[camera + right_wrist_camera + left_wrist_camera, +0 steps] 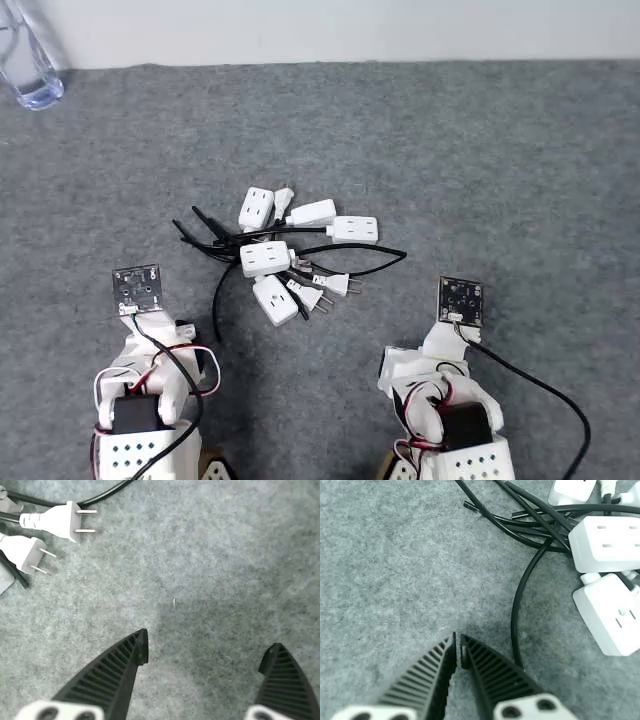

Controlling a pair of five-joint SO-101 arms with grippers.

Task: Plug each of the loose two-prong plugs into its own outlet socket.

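A tangle of white outlet sockets (266, 258) and black cords (210, 245) lies on the grey carpet mid-table. Two loose white two-prong plugs (335, 284) (307, 296) rest at its near right side; they appear in the right wrist view as one plug (60, 520) and another plug (22, 552). My left gripper (458, 642) hovers shut over bare carpet, short of a curved black cord (517, 610) and two sockets (605, 542) (612, 617). My right gripper (207, 655) stands wide open over carpet, the plugs well beyond one finger.
More sockets (256, 208) (353, 229) (311, 212) lie at the far side of the pile. A clear plastic bottle (28, 70) stands at the far left corner. Both arm bases (145, 400) (445, 400) sit at the near edge.
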